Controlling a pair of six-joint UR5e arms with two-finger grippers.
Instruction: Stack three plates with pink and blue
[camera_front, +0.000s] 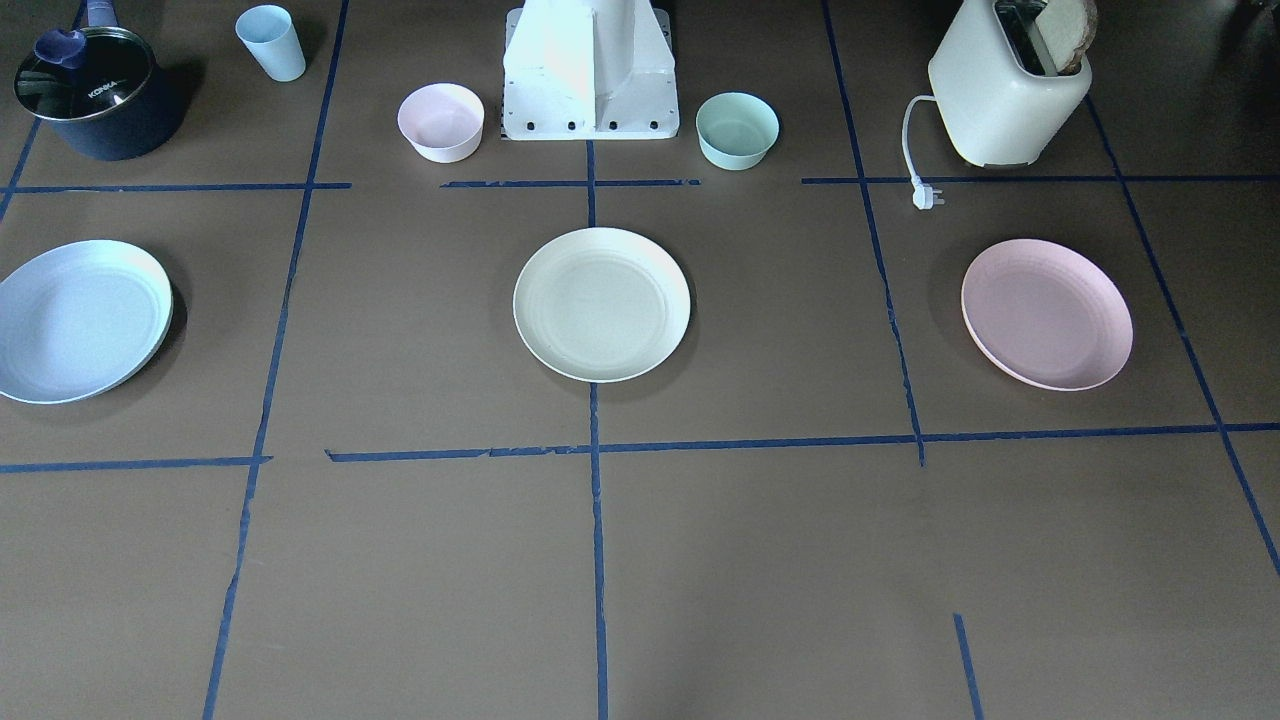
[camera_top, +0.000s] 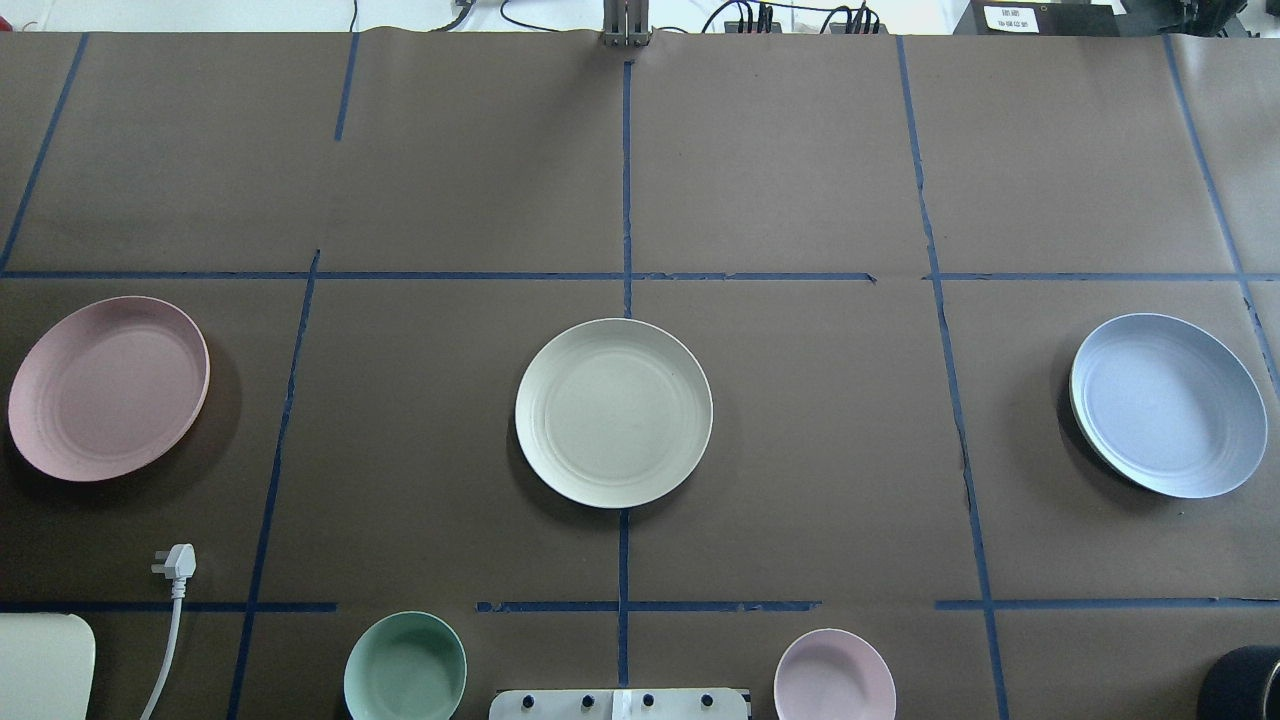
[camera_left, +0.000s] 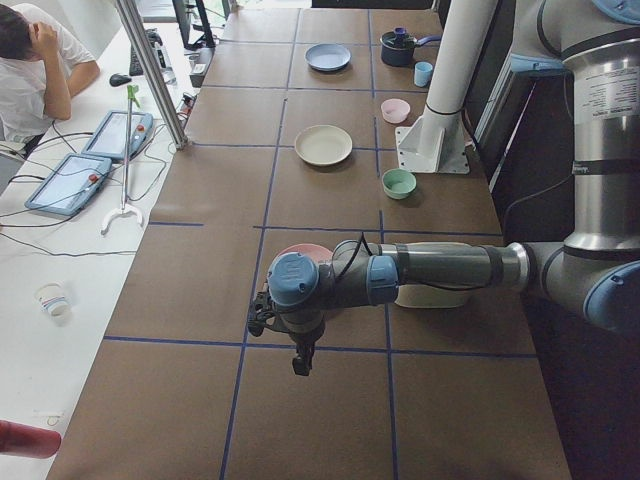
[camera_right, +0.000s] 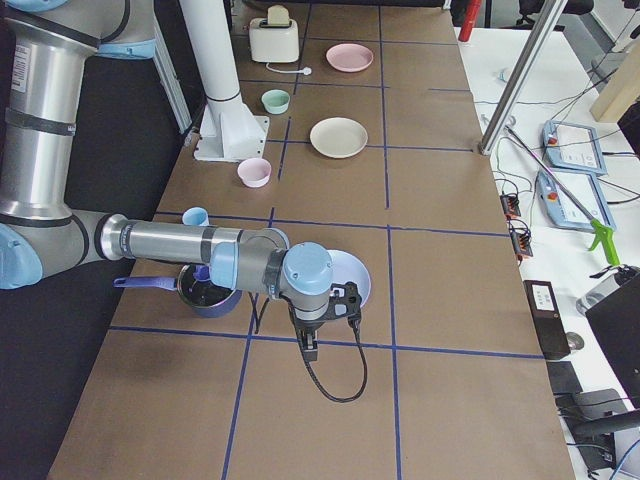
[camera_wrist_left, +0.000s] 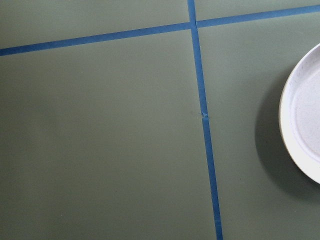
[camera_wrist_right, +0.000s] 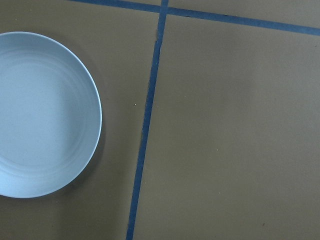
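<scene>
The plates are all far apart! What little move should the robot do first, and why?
Probably slide the left claw sideways until it is over the rim of the pink plate. The pink plate, cream plate and blue plate all lie apart, with nothing stacked. The left wrist view shows only a plate's edge at its right side, so the claw isn't over it yet.
</scene>
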